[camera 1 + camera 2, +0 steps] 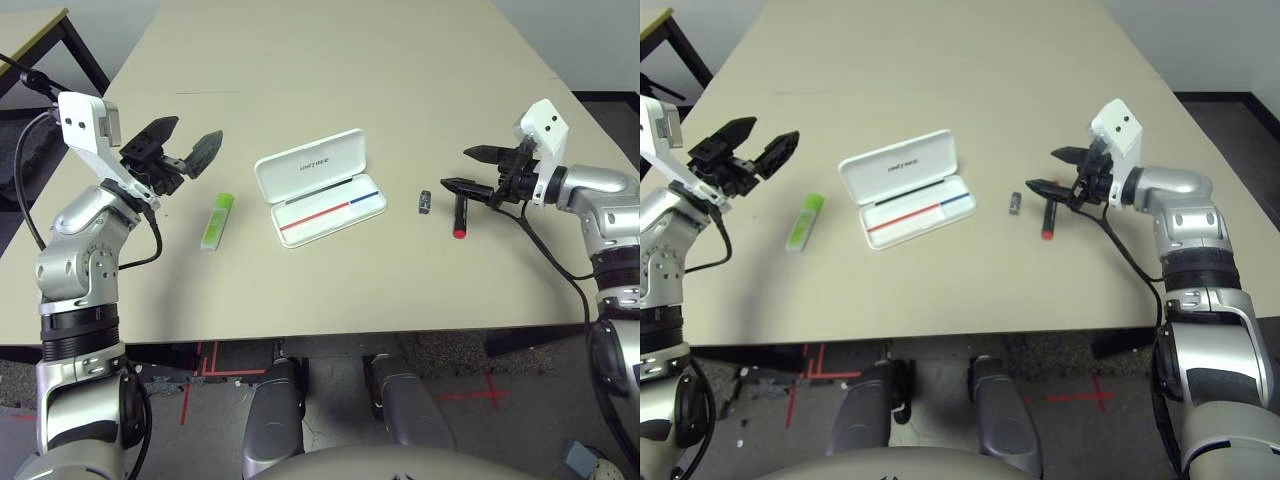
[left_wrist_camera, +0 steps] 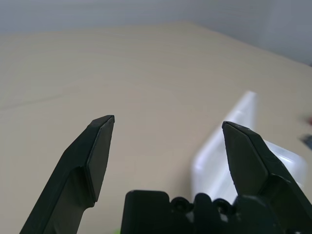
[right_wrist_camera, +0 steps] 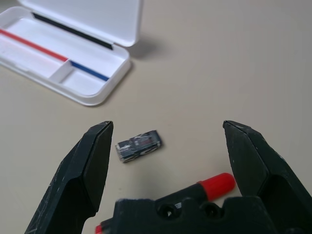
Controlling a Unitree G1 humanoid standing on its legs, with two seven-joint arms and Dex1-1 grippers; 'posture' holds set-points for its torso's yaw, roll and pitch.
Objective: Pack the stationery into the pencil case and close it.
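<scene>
The white pencil case (image 1: 318,187) lies open in the middle of the table, its lid tilted back and a red-and-blue line in its tray. Left of it lies the lime-green marker (image 1: 217,220). To its right are the tiny dark grey block (image 1: 425,202) and the red marker (image 1: 460,213). My left gripper (image 1: 195,135) hovers open above and behind the green marker, holding nothing. My right gripper (image 1: 457,168) is open just above the red marker (image 3: 214,185), with the block (image 3: 139,145) and the case (image 3: 63,63) ahead of its fingers.
The beige table (image 1: 330,60) stretches far back behind the case. A dark table leg (image 1: 85,50) stands at the far left. Black cables hang from both arms near the table's side edges.
</scene>
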